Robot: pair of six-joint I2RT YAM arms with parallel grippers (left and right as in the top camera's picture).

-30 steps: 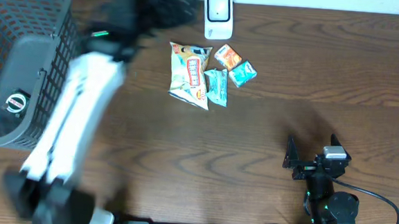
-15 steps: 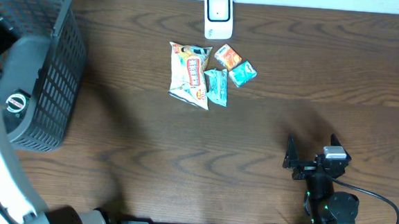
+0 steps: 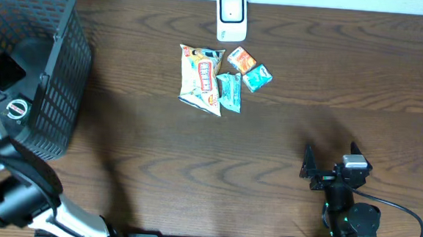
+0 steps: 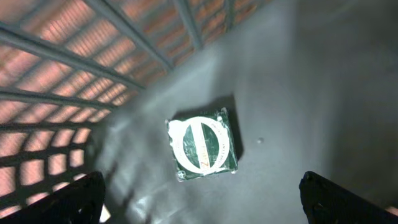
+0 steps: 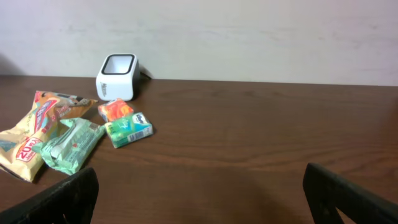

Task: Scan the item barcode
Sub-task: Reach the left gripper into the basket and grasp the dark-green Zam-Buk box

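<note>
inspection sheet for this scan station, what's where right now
surface: dark brown wooden table, no spills seen
job's things: white box-shaped barcode scanner at the far edge; just in front of it, a yellow-orange crinkled snack bag, small orange packet, pale teal wrapper and teal boxy packet; dark green square packet with a white ring lies on the floor of the grey plastic mesh basket
clutter: nothing seen
hands: left hand open, inside the basket above the green packet, not touching it; right hand open, empty, at the near edge
cables: black cable looping from the right arm's base
surroundings: plain pale wall behind the table
</note>
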